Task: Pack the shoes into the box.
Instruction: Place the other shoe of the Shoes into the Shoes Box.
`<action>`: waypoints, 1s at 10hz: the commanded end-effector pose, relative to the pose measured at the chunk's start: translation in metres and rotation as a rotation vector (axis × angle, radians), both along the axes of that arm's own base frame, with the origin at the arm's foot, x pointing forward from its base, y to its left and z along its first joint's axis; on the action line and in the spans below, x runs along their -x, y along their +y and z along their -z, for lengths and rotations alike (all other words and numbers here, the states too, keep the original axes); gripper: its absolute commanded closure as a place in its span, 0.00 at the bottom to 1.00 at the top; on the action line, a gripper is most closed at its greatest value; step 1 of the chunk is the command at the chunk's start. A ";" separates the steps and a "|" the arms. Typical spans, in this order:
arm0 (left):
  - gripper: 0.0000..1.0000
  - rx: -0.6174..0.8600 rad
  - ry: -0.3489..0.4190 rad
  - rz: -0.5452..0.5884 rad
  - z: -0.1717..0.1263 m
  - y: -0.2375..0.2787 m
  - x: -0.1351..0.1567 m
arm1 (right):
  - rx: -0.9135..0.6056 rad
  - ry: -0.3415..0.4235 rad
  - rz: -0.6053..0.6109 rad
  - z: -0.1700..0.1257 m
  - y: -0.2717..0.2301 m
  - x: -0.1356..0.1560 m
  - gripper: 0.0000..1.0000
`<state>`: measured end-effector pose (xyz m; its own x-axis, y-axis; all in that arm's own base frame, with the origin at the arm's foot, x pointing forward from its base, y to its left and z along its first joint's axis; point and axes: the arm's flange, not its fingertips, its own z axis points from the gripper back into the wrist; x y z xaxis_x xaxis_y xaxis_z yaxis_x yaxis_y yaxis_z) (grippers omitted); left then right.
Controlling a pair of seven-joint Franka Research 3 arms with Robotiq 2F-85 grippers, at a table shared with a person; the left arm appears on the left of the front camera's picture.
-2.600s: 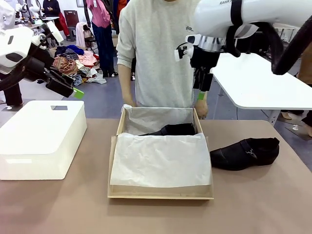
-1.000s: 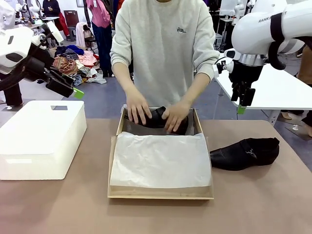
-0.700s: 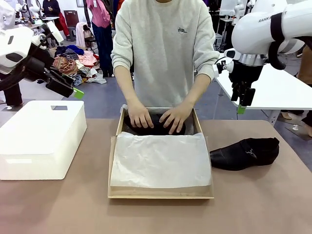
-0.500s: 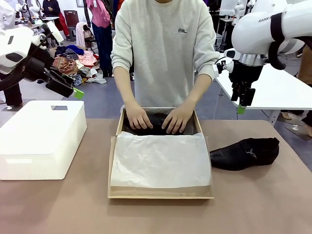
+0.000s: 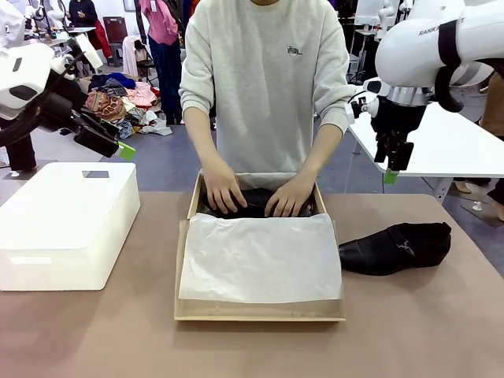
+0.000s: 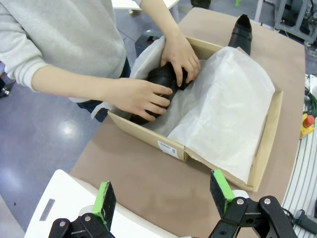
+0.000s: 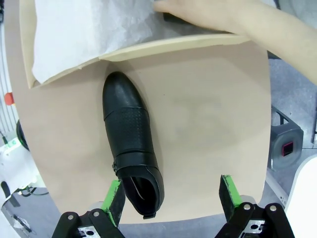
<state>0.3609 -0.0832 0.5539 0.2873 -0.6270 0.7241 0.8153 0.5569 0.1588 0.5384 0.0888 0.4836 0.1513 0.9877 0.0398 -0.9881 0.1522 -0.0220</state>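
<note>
Meanwhile, the person's hands (image 5: 224, 193) are seating one shoe (image 5: 256, 203) at the box's (image 5: 260, 313) far end, so the left gripper (image 6: 163, 196) and right gripper (image 7: 172, 198) are hovering spread and clear.

hands (image 5: 224, 193) and a shoe (image 5: 256, 205) block the box's (image 5: 260, 313) far end; tissue (image 5: 260, 260) covers the rest. bare table (image 5: 409, 331) surrounds the second shoe (image 5: 394, 248) beside it.

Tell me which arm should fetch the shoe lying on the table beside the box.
Right. The right gripper hangs open near the table's right side, and its wrist view looks straight down on that shoe. The left gripper, also open, hangs over the white block, left of the box.
</note>
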 end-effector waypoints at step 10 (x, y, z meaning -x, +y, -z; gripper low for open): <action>0.00 0.012 -0.004 0.016 0.002 0.001 0.000 | -0.022 -0.058 -0.008 0.041 -0.101 0.060 0.00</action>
<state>0.3609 -0.0832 0.5539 0.2873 -0.6271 0.7241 0.8152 0.5569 0.1589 0.4829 -0.0077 0.4510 0.1564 0.9861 0.0553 -0.9856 0.1595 -0.0556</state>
